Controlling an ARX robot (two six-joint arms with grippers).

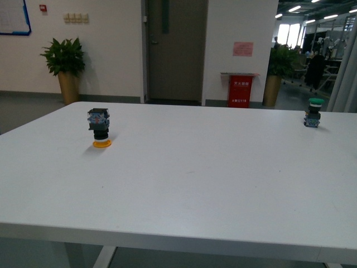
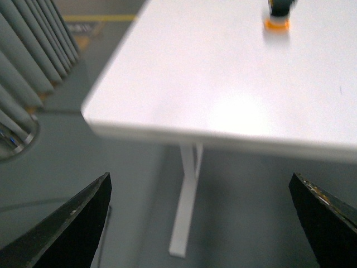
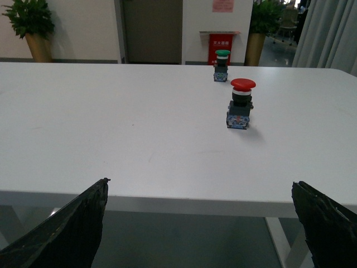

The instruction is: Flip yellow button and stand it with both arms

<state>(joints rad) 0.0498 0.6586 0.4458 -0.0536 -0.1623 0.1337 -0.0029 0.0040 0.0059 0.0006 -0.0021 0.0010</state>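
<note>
Pre-grasp: yellow button (image 1: pixel 100 129) sits cap-down on table (image 1: pixel 195 184).
My left claw (image 2: pixel 198 176) and right claw (image 3: pixel 200 182) gape empty; reach comes next.

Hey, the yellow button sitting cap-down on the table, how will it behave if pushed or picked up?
The yellow button probably tips easily: its bulky block sits high above the thin cap. It looks rigid, so likely no flex in a grip. Once on its side, the round cap may let it roll in an arc.
</note>
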